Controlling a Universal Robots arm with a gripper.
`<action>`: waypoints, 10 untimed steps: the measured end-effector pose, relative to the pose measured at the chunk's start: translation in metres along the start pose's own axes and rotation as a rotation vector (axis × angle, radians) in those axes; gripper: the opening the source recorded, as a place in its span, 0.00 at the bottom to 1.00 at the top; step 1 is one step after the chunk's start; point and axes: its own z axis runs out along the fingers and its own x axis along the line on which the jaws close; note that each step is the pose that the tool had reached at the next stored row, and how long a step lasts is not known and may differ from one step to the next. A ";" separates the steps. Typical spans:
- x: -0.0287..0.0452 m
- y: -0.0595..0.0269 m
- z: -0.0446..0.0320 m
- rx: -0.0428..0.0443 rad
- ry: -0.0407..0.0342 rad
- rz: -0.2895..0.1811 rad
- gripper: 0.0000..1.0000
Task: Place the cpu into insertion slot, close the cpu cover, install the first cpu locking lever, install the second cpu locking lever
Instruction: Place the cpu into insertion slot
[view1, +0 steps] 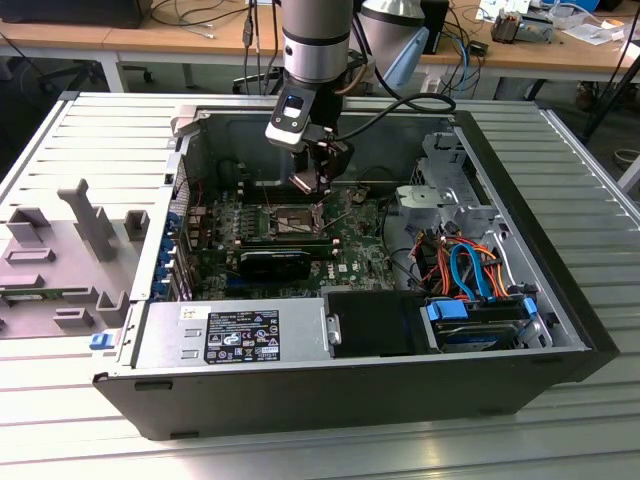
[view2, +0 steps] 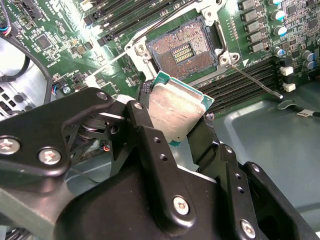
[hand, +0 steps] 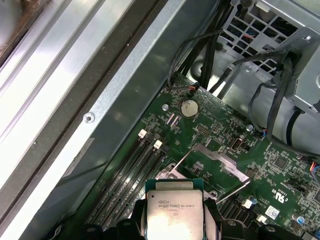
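On the exterior view's left, blocky grey plastic fixtures (view1: 90, 225) lie on the ribbed metal table (view1: 100, 130). In the middle, the black gripper (view1: 312, 188) pinches the flat, square, silvery cpu (view2: 177, 110) by its edges, above and apart from the dark insertion slot (view2: 184, 51). The thin metal cpu cover (hand: 222, 161) stands open. To the right, orange and blue cables (view1: 462, 270) coil.

We see a silvery ribbed metal table (view1: 90, 130) filling the near ground and running off to both sides. Along the far side stand light wooden desks (view1: 120, 40) strewn with dark cables (view1: 205, 20), with dim grey floor (view1: 50, 78) beneath them. Even light falls throughout.
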 end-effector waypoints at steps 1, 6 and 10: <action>0.0000 0.0000 0.0000 0.0000 0.0000 0.001 0.55; 0.0000 0.0000 0.0000 0.0000 -0.0002 0.004 0.55; 0.0000 0.0000 0.0001 0.0000 -0.0002 0.006 0.55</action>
